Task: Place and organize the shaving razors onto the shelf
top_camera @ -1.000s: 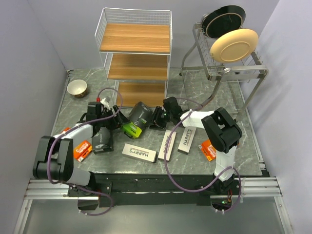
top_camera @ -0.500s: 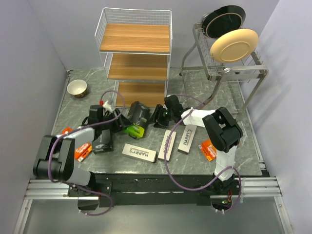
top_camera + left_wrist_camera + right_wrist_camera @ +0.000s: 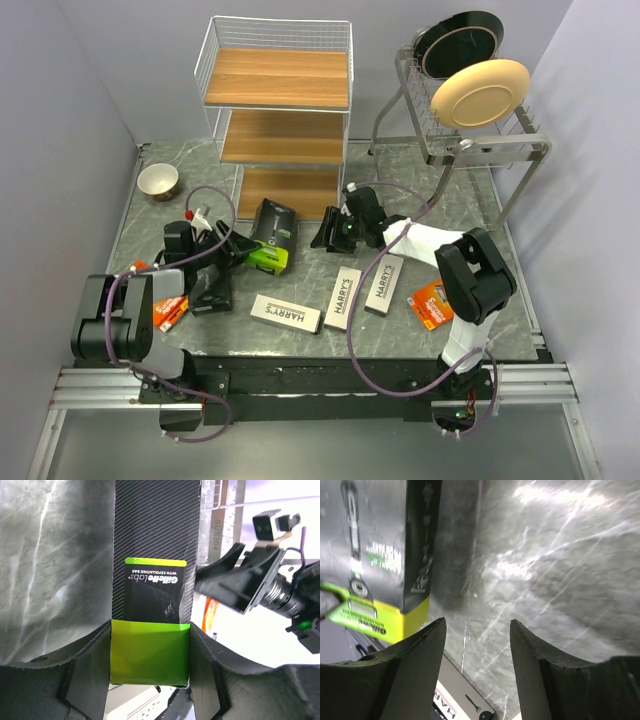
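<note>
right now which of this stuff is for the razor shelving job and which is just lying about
For the job: black and lime box, second black box, three Harry's boxes, two orange packs, wire shelf.
Lying about: bowl, dish rack, cream plate, black plate.

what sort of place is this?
Likely a robotics lab cell, not a real shop: plain grey partition walls, a table on aluminium rails, staged props like the wire shelf and dish rack.
</note>
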{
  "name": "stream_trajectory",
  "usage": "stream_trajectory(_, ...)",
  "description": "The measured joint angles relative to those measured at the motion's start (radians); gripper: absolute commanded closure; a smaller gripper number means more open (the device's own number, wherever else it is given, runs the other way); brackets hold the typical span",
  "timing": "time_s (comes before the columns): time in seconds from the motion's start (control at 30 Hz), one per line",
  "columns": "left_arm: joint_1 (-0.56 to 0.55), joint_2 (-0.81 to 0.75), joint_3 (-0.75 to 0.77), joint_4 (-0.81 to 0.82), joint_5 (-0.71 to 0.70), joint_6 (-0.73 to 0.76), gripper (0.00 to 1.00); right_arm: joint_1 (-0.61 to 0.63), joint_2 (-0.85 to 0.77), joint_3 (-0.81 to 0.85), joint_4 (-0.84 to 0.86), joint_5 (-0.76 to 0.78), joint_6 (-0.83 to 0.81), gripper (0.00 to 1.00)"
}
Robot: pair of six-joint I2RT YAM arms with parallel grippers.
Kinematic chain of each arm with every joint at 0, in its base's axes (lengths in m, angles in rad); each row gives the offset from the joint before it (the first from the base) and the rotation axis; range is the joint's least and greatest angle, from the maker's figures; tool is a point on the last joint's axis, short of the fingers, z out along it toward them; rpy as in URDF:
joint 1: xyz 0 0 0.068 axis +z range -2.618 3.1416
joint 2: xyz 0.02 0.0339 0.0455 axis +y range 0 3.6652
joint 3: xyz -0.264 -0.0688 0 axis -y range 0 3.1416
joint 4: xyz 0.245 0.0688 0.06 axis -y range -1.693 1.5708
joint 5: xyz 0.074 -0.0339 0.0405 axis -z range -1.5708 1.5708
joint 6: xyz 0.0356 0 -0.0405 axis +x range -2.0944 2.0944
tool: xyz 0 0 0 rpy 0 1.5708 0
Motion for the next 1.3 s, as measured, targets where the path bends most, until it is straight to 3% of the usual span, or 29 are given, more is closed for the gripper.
stream_trajectory(0.2,0.055,0.080,0.032,0.058,0.005,-0.089,0.71,0.037,-0.001,0.000,0.003,-0.002,-0.026,0.37)
stream_trajectory(0.27,0.088,0.128,0.072,0.063,0.005,-0.106,0.65,0.043,-0.001,0.000,0.003,-0.002,-0.036,0.37)
stream_trajectory(0.37,0.100,0.182,0.133,0.066,-0.005,-0.126,0.52,0.043,-0.001,0.000,0.005,-0.002,-0.047,0.36)
stream_trajectory(0.4,0.100,0.200,0.152,0.068,-0.010,-0.134,0.43,0.043,-0.001,0.000,0.005,-0.002,-0.051,0.36)
stream_trajectory(0.57,0.099,0.282,0.262,0.024,-0.016,-0.161,0.27,0.053,0.000,0.008,0.020,-0.002,-0.090,0.36)
stream_trajectory(0.6,0.098,0.290,0.286,0.004,-0.022,-0.158,0.01,0.058,0.000,0.012,0.026,-0.002,-0.101,0.36)
stream_trajectory(0.8,0.100,0.271,0.374,-0.153,-0.053,-0.121,0.01,0.136,0.021,0.099,0.035,0.010,-0.211,0.36)
stream_trajectory(1.03,0.137,0.105,0.315,-0.431,-0.071,-0.014,0.00,0.204,0.061,0.208,0.035,0.049,-0.369,0.39)
stream_trajectory(1.3,0.181,-0.154,0.132,-0.509,-0.118,0.010,0.01,0.228,0.151,0.316,0.029,0.050,-0.508,0.67)
